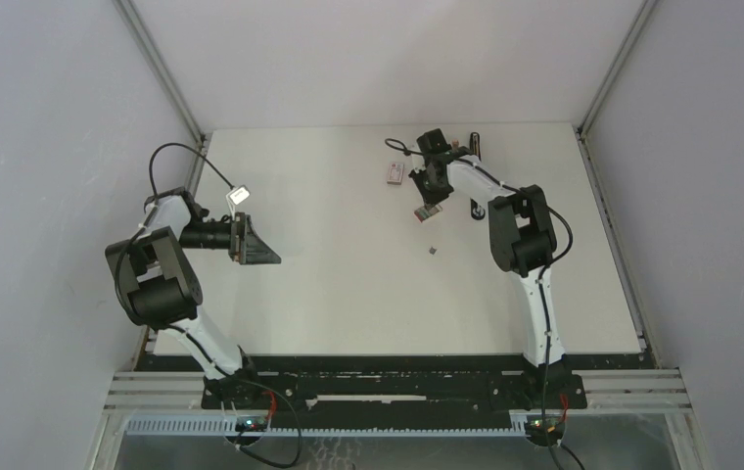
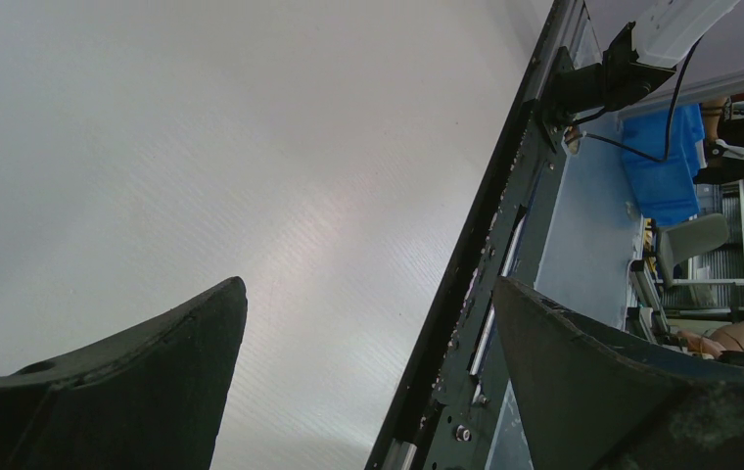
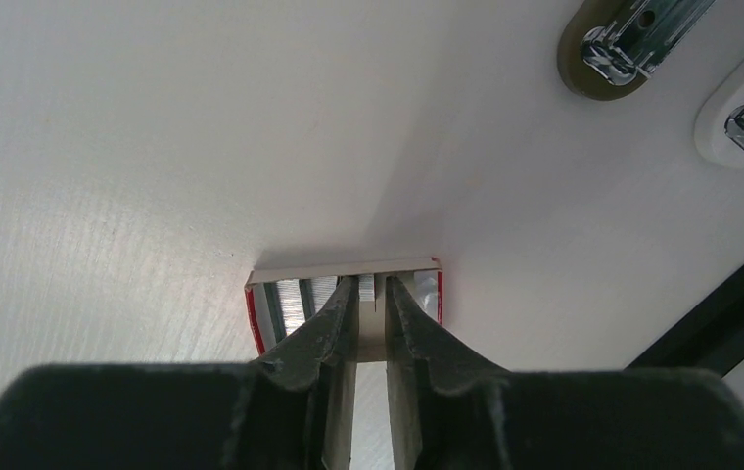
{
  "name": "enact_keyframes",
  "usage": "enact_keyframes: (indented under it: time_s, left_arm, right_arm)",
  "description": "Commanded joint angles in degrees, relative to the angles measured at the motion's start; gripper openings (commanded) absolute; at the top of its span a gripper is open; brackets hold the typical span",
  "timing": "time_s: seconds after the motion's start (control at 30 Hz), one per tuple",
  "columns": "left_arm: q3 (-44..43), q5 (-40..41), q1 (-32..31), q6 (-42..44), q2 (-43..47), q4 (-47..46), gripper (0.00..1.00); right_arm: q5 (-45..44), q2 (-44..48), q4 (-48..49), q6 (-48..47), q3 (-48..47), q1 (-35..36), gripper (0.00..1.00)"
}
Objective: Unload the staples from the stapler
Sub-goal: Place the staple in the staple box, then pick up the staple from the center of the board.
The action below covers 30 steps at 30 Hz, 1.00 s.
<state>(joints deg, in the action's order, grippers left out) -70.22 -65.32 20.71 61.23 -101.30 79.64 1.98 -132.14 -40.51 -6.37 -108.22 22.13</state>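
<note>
Table: open tray in the far right part, staples side by side inside it, right gripper directly over its middle. Small flat box behind and left of the tray, near but apart; tiny loose piece, too small to identify, in front of the tray. Stapler right of the tray, partly under the right arm; left gripper over the table's left side, well apart.

Worktop white, faintly ribbed. Box cream, edged in red; staples silvery-grey, finely striped. Right end effector black.
</note>
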Motion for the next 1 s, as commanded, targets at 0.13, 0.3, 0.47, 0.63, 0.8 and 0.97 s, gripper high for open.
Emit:
enact_keyframes:
  time_s: [0.13, 0.3, 0.47, 0.63, 0.8, 0.97]
  left_arm:
    - [-3.44, -1.6, 0.49, 1.52, 0.05, 0.66, 1.0]
    - [-3.3, -1.62, 0.39, 1.53, 0.37, 0.61, 1.0]
    - [-3.26, -1.61, 0.45, 1.47, 0.57, 0.65, 1.0]
    - [-3.22, -1.65, 0.46, 1.57, 0.68, 0.65, 1.0]
    - [-3.26, -1.64, 0.45, 1.5, 0.6, 0.61, 1.0]
    - [-3.26, -1.58, 0.42, 1.53, 0.58, 0.61, 1.0]
  right_arm:
    - [2.12, 8.97, 1.13, 0.06, 1.88, -0.87, 0.22]
    - [2.61, 13.89, 1.98, -2.35, 5.96, -1.25, 0.29]
    - [3.32, 18.37, 1.5, -3.78, 11.75, -1.35, 0.34]
    - [3.28, 22.37, 1.64, -6.98, 19.23, 0.05, 0.4]
    - [-0.12, 24.66, 2.5, -10.34, 25.78, 3.3, 0.44]
    - [1.31, 24.67, 1.99, -9.84, 28.37, 4.78, 0.45]
